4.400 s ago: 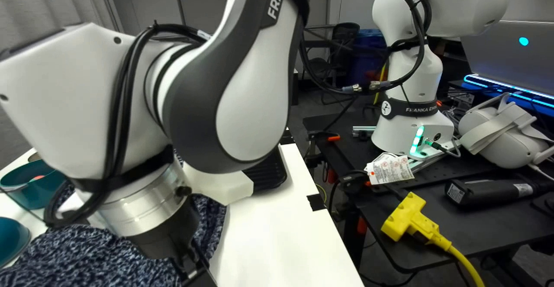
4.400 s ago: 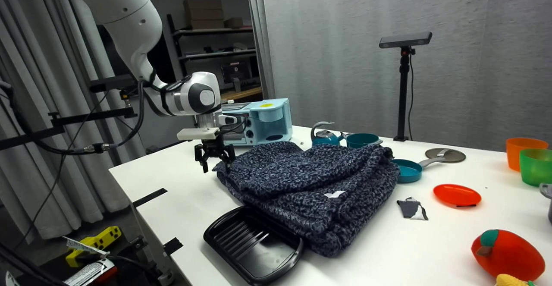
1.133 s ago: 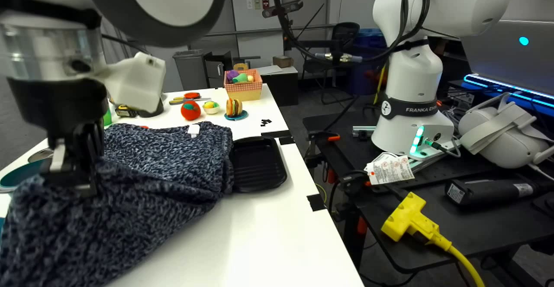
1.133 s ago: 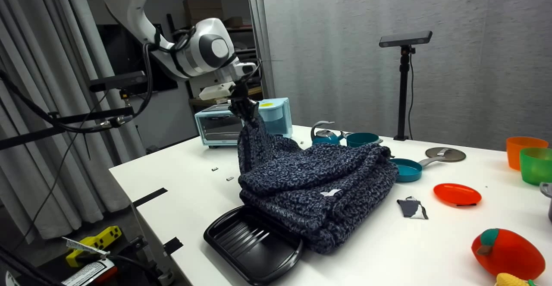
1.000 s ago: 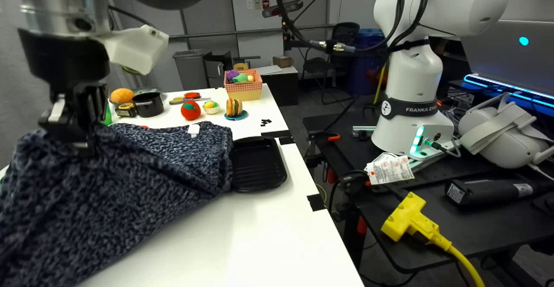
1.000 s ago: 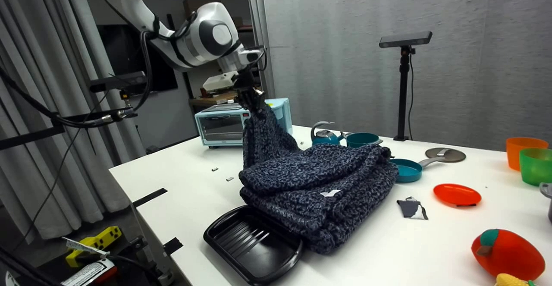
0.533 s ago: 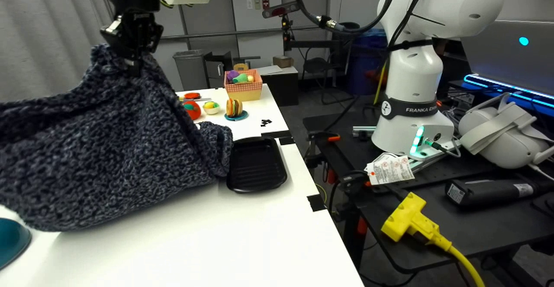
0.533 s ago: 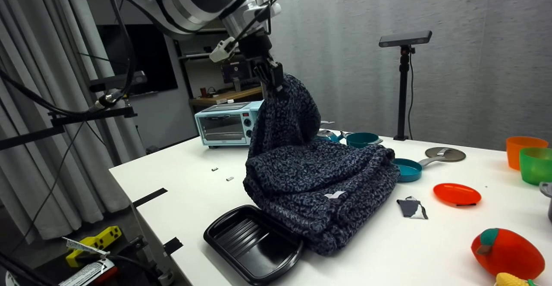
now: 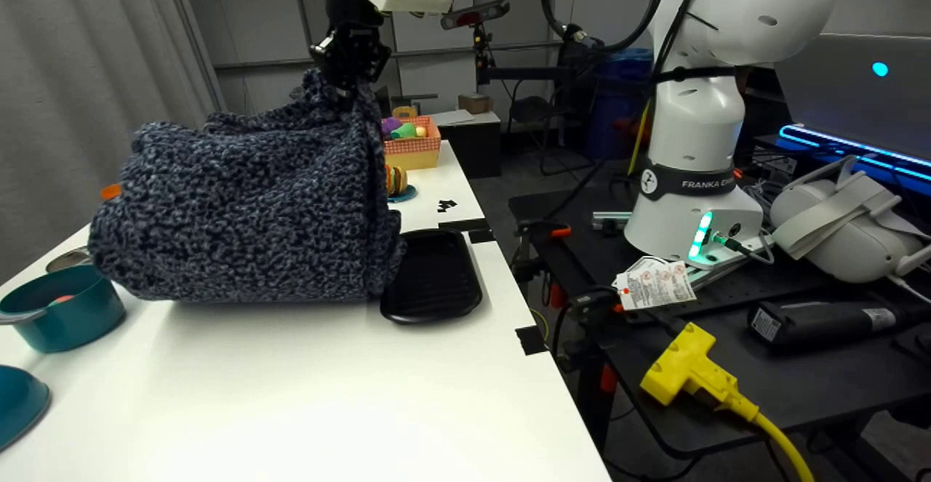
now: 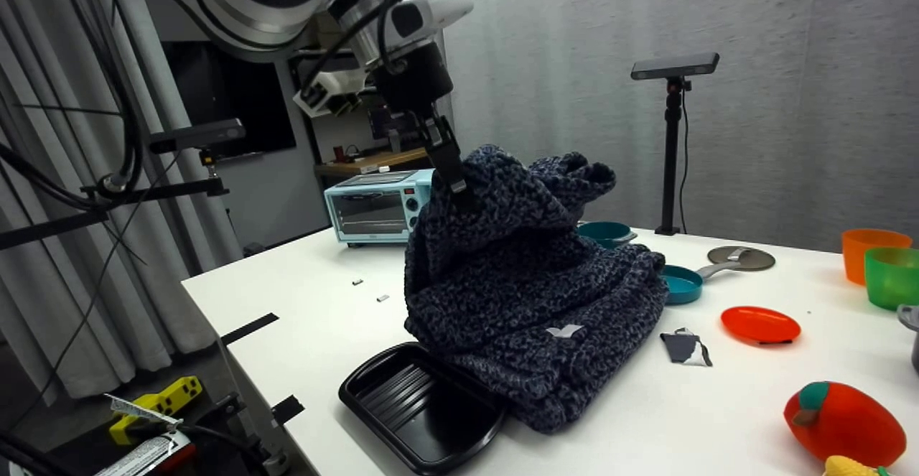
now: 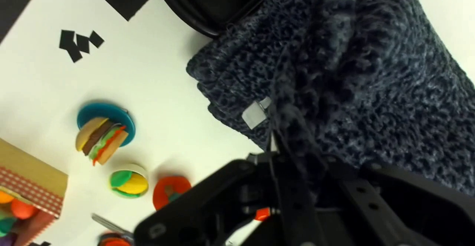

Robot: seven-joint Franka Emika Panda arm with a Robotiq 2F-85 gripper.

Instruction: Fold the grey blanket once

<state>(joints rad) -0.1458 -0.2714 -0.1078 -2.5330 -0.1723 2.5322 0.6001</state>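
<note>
"What's in an exterior view?"

"I have my black two-fingered claw [image 9: 345,89] clamped on the white-speckled dark grey-blue knit blanket [image 9: 254,213], holding part of it above the white table [image 9: 349,395]. A black rectangular tray [image 9: 436,278] sits just right of it."

"And far left, in an exterior view?"

"A pale blue toaster oven [image 10: 373,210]. The blanket's lower folds lie on the table, beside a round teal pan [image 10: 680,283]."

"Wrist view?"

"Blanket bunched in my claw; left, a layered toy hamburger [image 11: 101,140] on a round teal plate [image 11: 94,110]."

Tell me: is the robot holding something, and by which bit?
The grey blanket: the gripper pinches a bunched, raised bit of it. Corner or edge, I can't tell.
</note>
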